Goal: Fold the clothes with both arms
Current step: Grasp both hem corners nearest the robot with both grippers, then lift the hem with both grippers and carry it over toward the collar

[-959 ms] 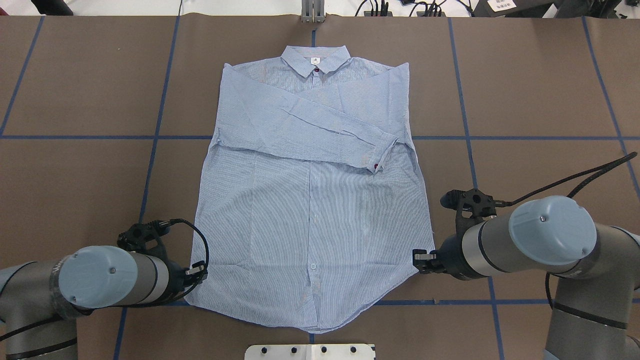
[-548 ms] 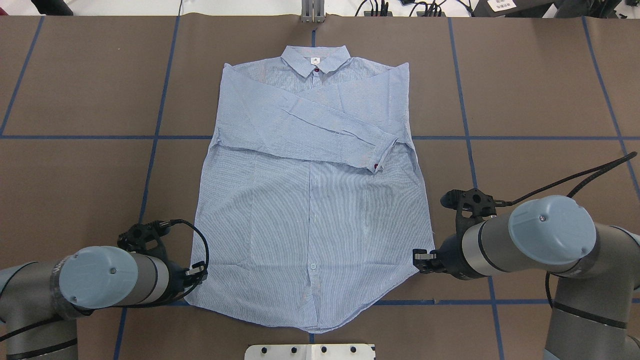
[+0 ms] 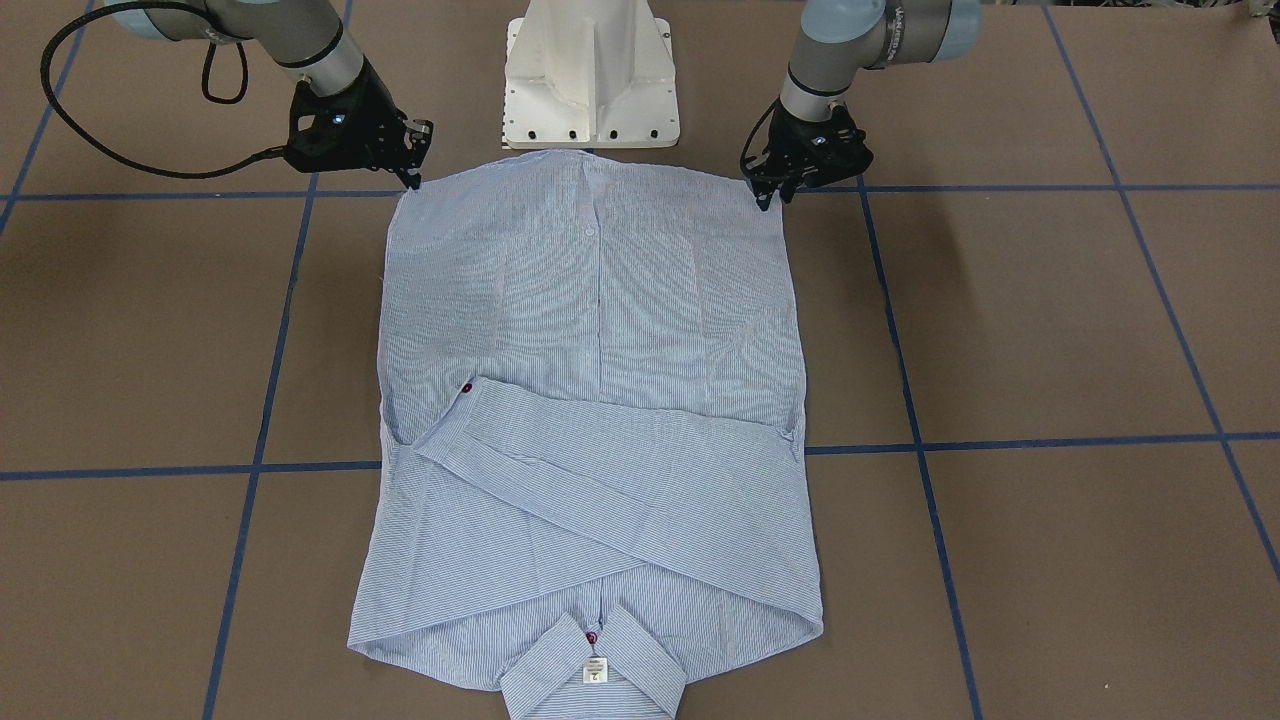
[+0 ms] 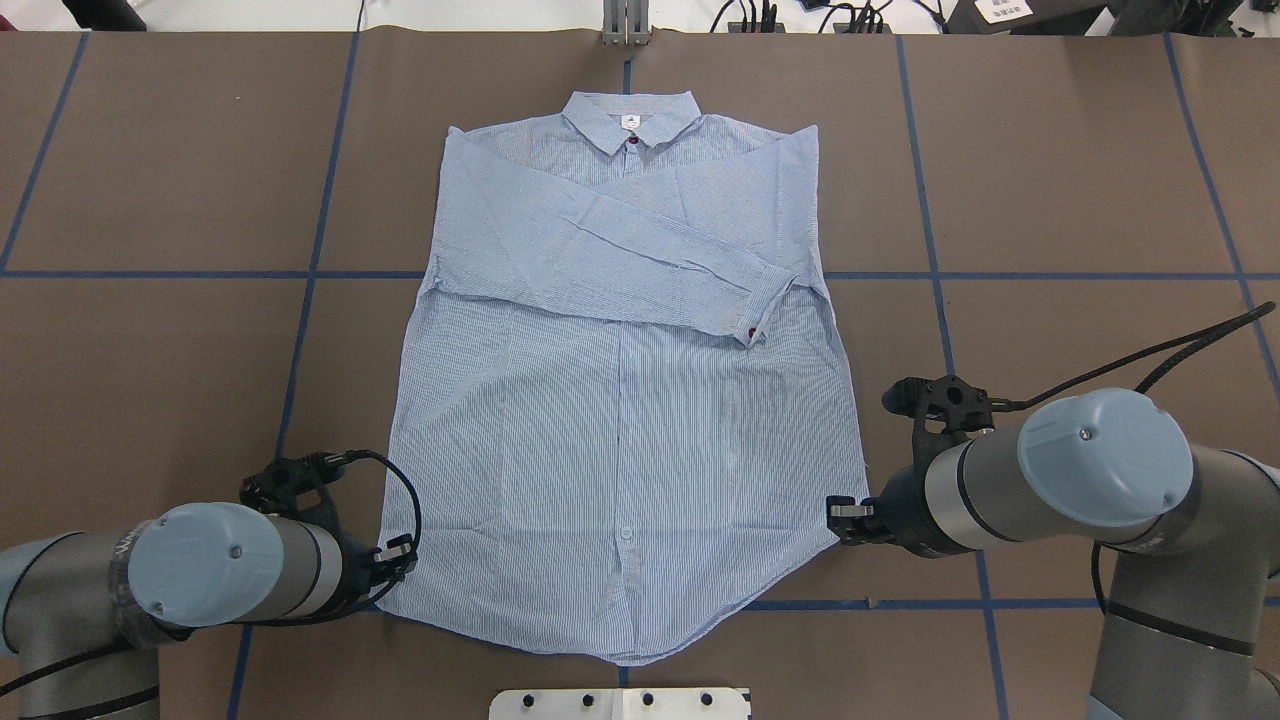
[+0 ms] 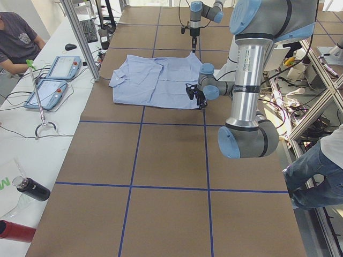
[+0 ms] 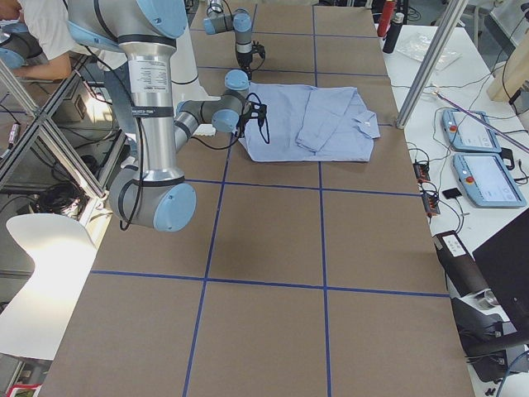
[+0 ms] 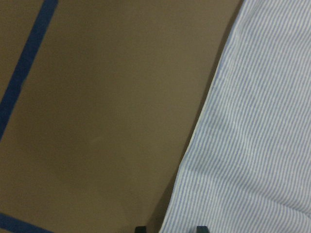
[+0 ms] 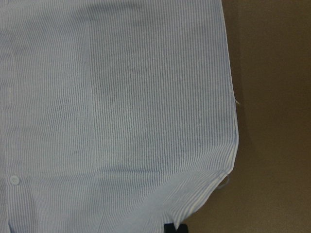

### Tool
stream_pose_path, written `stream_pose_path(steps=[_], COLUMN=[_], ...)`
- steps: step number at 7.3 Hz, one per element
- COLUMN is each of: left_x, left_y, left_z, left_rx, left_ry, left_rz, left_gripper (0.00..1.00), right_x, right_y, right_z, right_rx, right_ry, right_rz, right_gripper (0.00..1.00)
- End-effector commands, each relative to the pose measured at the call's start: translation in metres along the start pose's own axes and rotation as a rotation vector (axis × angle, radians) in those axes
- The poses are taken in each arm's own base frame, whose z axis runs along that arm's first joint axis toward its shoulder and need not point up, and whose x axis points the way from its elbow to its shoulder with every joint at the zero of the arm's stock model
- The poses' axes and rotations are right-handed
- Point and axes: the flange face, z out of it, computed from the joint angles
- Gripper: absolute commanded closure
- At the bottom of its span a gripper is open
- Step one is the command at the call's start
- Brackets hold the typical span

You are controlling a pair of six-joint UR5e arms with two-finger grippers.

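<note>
The left arm (image 4: pixel 205 572) and right arm (image 4: pixel 1060 478) reach low and forward, the left hand (image 4: pixel 397 553) with fingertips parted, the right hand (image 4: pixel 833 519) with fingertips pinched together.

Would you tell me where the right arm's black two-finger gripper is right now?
In the overhead view, the right arm's black two-finger gripper is on the view's right, at the near hem corner of the light blue striped shirt.

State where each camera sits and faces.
Front-facing: across the table, facing the pedestal; left hand, right hand.
Overhead: above the pedestal, looking forward-down; both arms.
Exterior left: table's left end; left arm near.
Exterior right: opposite end; right arm near.
Left wrist: down at shirt edge; fingertips.
Right wrist: likewise, at hem corner.
All share the shirt.
</note>
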Motion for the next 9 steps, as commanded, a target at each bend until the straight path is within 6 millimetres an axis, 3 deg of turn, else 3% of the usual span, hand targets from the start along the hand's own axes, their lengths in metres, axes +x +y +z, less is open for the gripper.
stream_pose_path(steps=[1, 2, 4, 7, 9], left_x=[0.004, 0.006, 0.009, 0.012, 0.008], left_y=[0.002, 0.003, 0.004, 0.013, 0.028], left_z=[-0.002, -0.003, -0.014, -0.078, -0.122], left_rx=[-0.005, -0.009, -0.013, -0.066, -0.110], left_ry=[0.006, 0.009, 0.030, 0.023, -0.031], left_rz=[-0.001, 0.000, 0.002, 0.006, 0.067], left_gripper=[0.86, 1.00, 1.00, 1.00, 1.00], right_x=[0.002, 0.003, 0.004, 0.017, 0.013], right_y=[-0.001, -0.002, -0.006, -0.037, -0.024], right_z=[0.000, 0.000, -0.004, -0.047, -0.070], right_rx=[-0.006, -0.007, -0.009, -0.112, -0.205], right_ry=[0.002, 0.003, 0.000, -0.070, -0.117], right_rz=[0.004, 0.006, 0.010, 0.063, 0.049], right_gripper=[1.00, 1.00, 1.00, 1.00, 1.00])
